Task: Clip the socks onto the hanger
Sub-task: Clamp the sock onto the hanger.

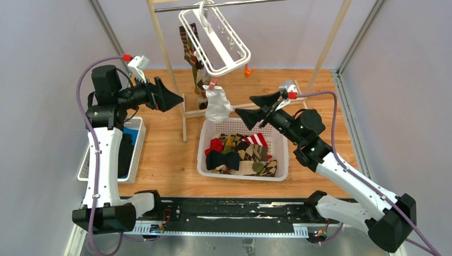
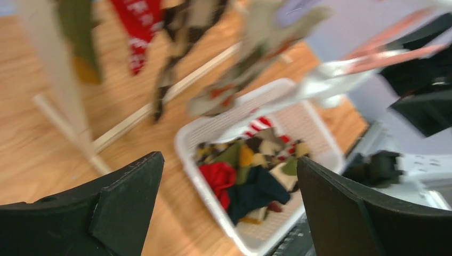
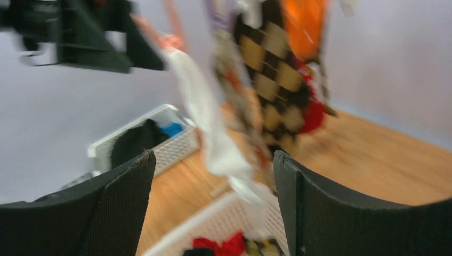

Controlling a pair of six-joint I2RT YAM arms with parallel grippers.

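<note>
The white hanger hangs tilted from the metal bar. Several socks are clipped under it: a white sock on a pink clip at the front and argyle ones behind. More socks lie piled in the white basket. My left gripper stands open to the left of the white sock, apart from it. To the sock's right, just off it, my right gripper is open and empty. In the right wrist view the white sock hangs in front of the open gripper. The left wrist view looks past its open gripper onto the basket's socks.
A tall wooden rack holds the bar and its foot crosses the table behind the basket. A second white basket with a dark bundle and blue cloth sits at the left. Grey walls close in both sides.
</note>
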